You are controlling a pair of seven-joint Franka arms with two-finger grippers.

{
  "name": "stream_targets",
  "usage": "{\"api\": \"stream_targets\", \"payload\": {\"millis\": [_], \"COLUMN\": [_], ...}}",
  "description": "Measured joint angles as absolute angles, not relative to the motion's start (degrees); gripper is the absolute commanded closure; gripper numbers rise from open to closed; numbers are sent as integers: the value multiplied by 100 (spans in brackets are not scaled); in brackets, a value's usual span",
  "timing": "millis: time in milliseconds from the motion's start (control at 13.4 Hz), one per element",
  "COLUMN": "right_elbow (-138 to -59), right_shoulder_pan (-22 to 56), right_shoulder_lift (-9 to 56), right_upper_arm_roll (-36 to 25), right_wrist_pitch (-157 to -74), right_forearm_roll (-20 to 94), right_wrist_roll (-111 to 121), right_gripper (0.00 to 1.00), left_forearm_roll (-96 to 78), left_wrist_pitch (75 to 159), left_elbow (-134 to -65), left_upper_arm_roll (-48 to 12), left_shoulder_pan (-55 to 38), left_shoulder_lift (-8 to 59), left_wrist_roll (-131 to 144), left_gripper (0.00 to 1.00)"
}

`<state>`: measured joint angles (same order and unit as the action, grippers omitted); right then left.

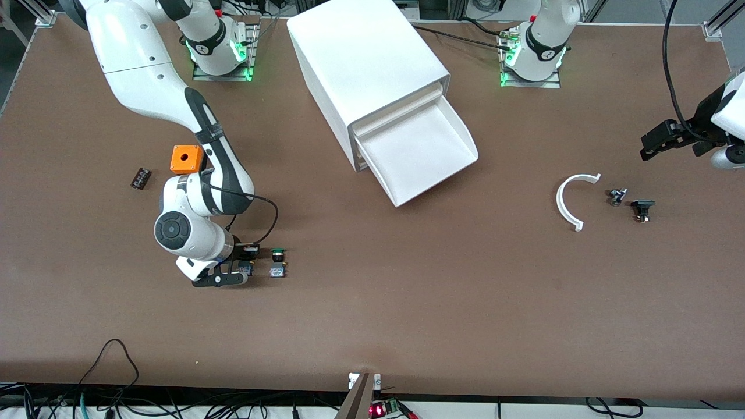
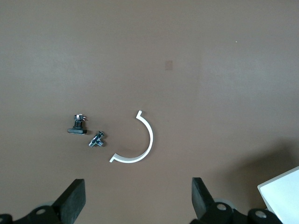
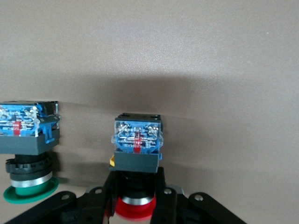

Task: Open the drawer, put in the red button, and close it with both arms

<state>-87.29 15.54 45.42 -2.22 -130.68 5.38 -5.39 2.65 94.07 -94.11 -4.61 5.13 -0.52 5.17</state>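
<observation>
The drawer, lowest of the white cabinet, stands pulled out, its tray bare. The red button has a red cap and a blue and grey block body; in the right wrist view my right gripper is shut on its black neck just above the cap. In the front view that gripper is low over the table toward the right arm's end, and the button barely shows under it. My left gripper waits open in the air at the left arm's end, fingers wide apart, holding nothing.
A green-capped button lies right beside the red one. An orange cube and a small dark part sit by the right arm. A white curved strip and two small black parts lie under the left gripper.
</observation>
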Motion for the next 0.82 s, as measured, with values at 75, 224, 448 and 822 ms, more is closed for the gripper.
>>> {"api": "stream_targets", "payload": {"millis": [75,224,448,822], "right_elbow": [-8725,-8696,-8605,-8279], "right_shoulder_pan": [1554,1555,1557,1574], "right_shoulder_lift": [4542,4526,4305,3631], "right_upper_arm_roll": [-222,-222,-222,60], "right_wrist_pitch": [-13076,-13107,-13124,-12734], "right_forearm_roll": [538,537,528,527], "right_wrist_roll": [-537,-525,-84,980], "right_gripper": [82,82,83,83], "left_forearm_roll": [265,265,265,265], "left_wrist_pitch": [9407,9407,9407,9407], "left_elbow": [-9411,-9411,-9411,-9411], "left_upper_arm_roll": [-461,-461,-461,-460], "left_shoulder_pan": [513,513,513,513], "left_shoulder_lift": [-49,-34,-26,-18], "left_wrist_roll": [519,520,521,525], "left_gripper": [0,0,0,0]}}
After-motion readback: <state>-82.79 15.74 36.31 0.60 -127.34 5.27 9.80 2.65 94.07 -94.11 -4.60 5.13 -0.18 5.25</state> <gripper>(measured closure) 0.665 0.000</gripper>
